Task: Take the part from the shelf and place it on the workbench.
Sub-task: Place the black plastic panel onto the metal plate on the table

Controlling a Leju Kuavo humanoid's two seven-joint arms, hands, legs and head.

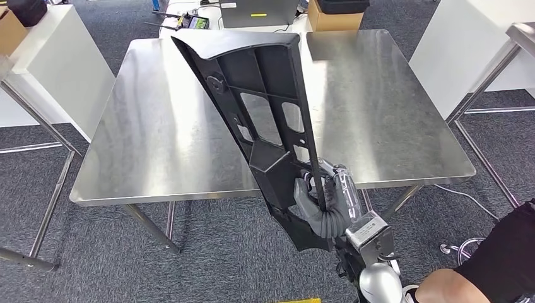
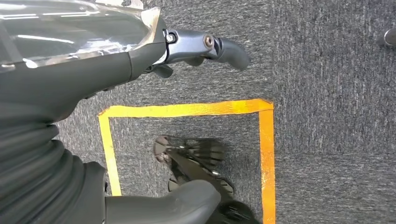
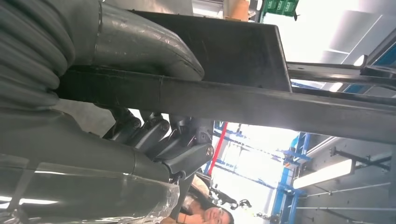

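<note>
R hand gripping black part over steel workbench, L hand empty, fingers apart

In the head view you see the workbench in the middle of the frame. The part stands tilted in front of it, from the top centre down to the lower centre, where the right hand grips its lower end. A cardboard box sits behind the workbench at the top edge. A person's arm is in the lower right corner. In the left wrist view the left hand hangs above a taped square on the carpet.
</note>
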